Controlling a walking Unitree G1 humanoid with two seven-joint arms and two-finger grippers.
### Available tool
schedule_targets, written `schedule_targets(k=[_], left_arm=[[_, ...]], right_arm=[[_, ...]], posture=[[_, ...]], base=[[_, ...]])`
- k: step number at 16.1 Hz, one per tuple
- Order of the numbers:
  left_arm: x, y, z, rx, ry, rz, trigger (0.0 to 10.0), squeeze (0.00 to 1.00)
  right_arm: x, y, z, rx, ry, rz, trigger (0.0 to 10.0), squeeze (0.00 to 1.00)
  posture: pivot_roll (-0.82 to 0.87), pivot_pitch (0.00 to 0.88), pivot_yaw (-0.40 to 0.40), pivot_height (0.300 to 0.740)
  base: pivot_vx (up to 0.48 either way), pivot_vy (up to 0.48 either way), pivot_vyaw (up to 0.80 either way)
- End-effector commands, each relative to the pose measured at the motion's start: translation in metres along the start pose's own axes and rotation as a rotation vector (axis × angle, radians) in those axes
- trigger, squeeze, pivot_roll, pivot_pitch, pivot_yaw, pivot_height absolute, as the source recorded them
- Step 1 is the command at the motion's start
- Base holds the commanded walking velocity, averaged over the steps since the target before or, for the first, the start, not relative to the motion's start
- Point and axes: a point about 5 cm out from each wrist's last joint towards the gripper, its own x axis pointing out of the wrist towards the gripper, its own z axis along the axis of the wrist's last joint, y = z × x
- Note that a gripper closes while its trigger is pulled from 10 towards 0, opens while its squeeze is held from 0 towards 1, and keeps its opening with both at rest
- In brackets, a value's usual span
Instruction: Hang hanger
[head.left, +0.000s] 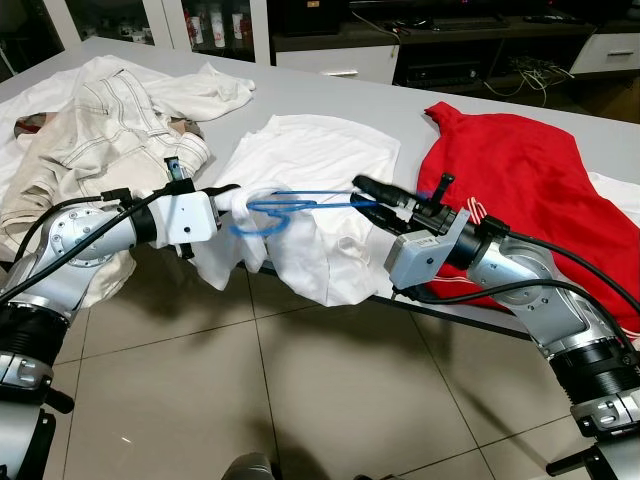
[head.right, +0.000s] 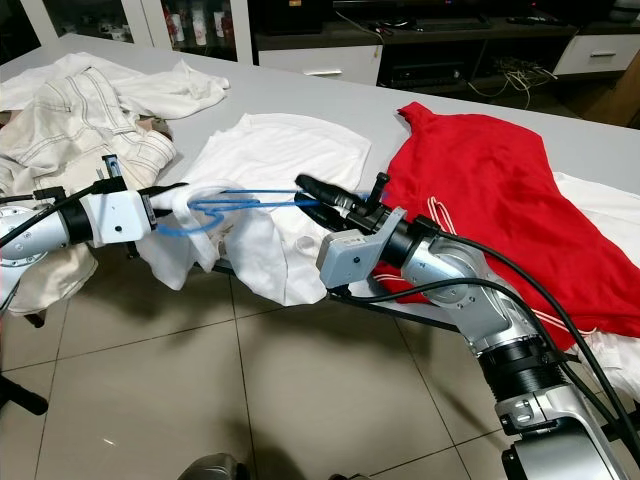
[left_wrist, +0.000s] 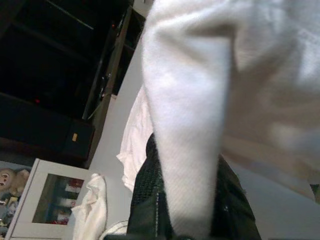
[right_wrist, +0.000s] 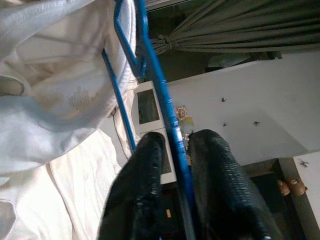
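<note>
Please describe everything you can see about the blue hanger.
The blue hanger is a thin one, wire by its look, held roughly level above the table edge. The right pincer is partly open around one end, the rod loose between its two black fingers. The other end, a curved loop, is tucked into the white shirt, where the left pincer grips the white fabric. Part of the hanger is hidden inside the cloth, so its full shape cannot be seen.

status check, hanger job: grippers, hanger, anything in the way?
Right gripper partly open around blue hanger. Left gripper shut on white shirt, bunched over hanger's far end. Red garment beside right arm on table.
</note>
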Motion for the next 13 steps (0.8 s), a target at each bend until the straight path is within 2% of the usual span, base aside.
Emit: schedule_targets(k=[1, 4, 8, 10, 11, 13], left_arm=[[0.001, 0.003, 0.003, -0.006, -0.012, 0.019, 0.0, 0.00], [0.000, 0.003, 0.000, -0.030, -0.003, 0.048, 0.0, 0.00], [-0.002, 0.007, -0.007, -0.075, 0.030, 0.119, 0.0, 0.00], [-0.002, 0.009, -0.010, -0.104, 0.038, 0.157, 0.0, 0.00], [-0.002, 0.012, -0.011, -0.125, 0.039, 0.193, 0.0, 0.00], [-0.003, 0.016, -0.011, -0.174, 0.015, 0.245, 0.0, 0.00]], right_arm=[[-0.001, -0.004, -0.003, -0.012, 0.010, -0.015, 10.0, 0.00], [-0.006, -0.011, -0.008, 0.025, 0.034, -0.067, 10.0, 0.00], [-0.023, -0.010, -0.020, -0.004, 0.126, -0.064, 10.0, 0.00], [-0.030, -0.018, -0.029, 0.042, 0.204, -0.141, 10.0, 0.00], [-0.034, -0.024, -0.035, 0.113, 0.256, -0.224, 10.0, 0.00], [-0.038, -0.022, -0.043, 0.180, 0.312, -0.246, 10.0, 0.00]], posture=[[0.13, 0.002, -0.020, 0.740], [0.13, 0.002, -0.020, 0.740], [0.12, 0.005, -0.017, 0.740], [0.12, 0.005, -0.012, 0.740], [0.12, 0.006, -0.010, 0.740], [0.12, 0.006, -0.010, 0.740]], base=[[0.000, 0.000, 0.00], [0.000, 0.000, 0.00], [0.000, 0.000, 0.00], [0.000, 0.000, 0.00], [0.000, 0.000, 0.00], [0.000, 0.000, 0.00]])
